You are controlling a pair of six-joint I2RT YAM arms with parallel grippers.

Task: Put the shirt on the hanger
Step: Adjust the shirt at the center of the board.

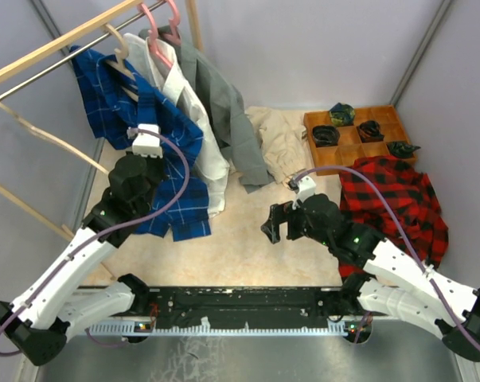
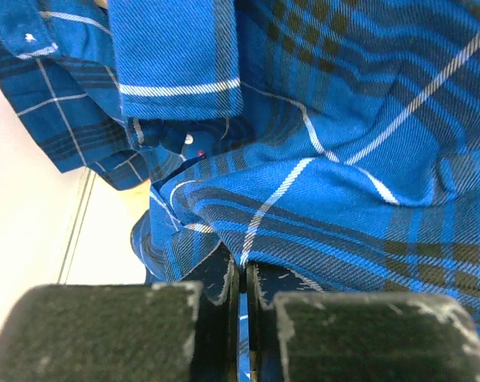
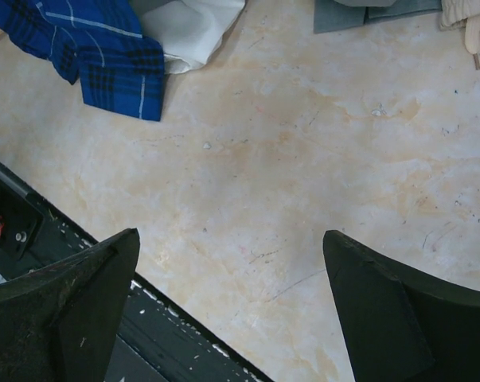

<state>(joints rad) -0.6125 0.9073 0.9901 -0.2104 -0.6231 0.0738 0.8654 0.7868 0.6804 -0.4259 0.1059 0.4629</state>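
The shirt (image 1: 180, 203) hung long-axis down from the hanger (image 1: 120, 49), against your left pincer (image 2: 241, 274), which was clamped on its cloth; your right pincer (image 3: 232, 239) stood open, well apart.

I am seeing plain grey walls (image 1: 319, 48) standing around a beige marbled tabletop (image 1: 247, 239). A wooden clothes rail (image 1: 56, 46) is crossing the upper left corner, and a wooden compartment tray (image 1: 359, 153) is sitting at the back right.

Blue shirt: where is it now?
Top view, left side: the blue shirt hangs from the rail beside the white shirt, its fabric pinched in the left hand.
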